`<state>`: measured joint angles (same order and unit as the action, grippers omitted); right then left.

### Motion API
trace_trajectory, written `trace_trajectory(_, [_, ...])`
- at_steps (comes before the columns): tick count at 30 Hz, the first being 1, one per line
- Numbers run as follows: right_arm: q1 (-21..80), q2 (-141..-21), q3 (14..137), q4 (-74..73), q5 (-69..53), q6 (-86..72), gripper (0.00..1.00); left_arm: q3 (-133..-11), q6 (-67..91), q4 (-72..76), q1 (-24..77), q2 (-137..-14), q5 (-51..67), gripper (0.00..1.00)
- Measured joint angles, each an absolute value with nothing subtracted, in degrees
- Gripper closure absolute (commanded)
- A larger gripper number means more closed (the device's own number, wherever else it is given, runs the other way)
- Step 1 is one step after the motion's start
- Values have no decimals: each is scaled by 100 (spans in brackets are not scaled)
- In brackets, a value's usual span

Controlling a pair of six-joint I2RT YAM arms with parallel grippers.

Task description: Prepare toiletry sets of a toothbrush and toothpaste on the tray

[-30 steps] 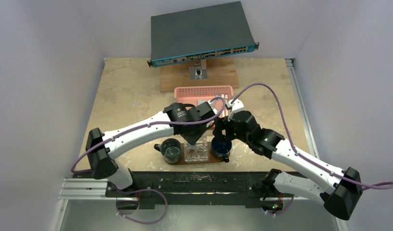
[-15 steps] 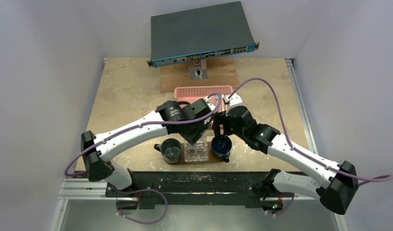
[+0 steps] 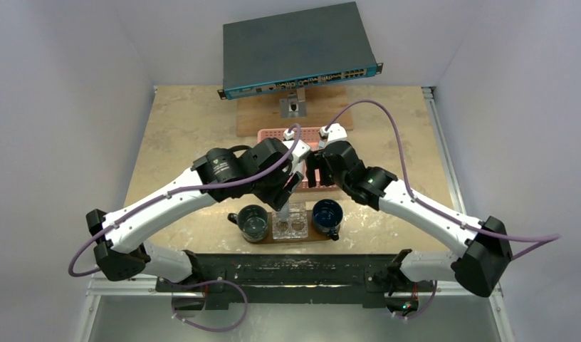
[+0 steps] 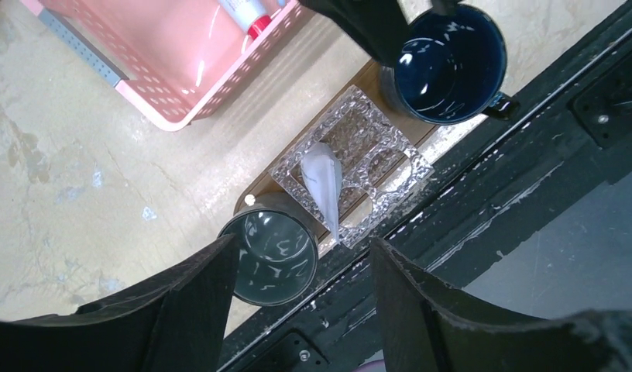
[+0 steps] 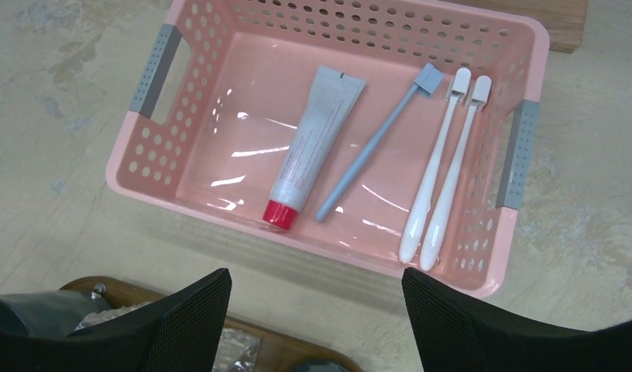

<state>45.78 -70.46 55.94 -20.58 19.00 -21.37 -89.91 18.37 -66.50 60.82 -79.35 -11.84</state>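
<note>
top: far, overhead | wrists: close, facing down | all share pink basket (image 5: 154,147), tray (image 5: 297,350)

Lab: white booth (image 3: 67,107) w/ network switch (image 3: 298,50)

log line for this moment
left fingers open over small tube in glass holder | right fingers open over pink basket | inside: toothpaste, blue toothbrush, white toothbrushes
</note>
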Motion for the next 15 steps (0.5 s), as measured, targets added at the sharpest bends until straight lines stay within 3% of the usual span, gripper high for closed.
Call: trace_trajectory(15, [4346,-8748,6604,-2174,1680,-2097,22,-8431,1809,-5990,5948,-6772,-1140,23])
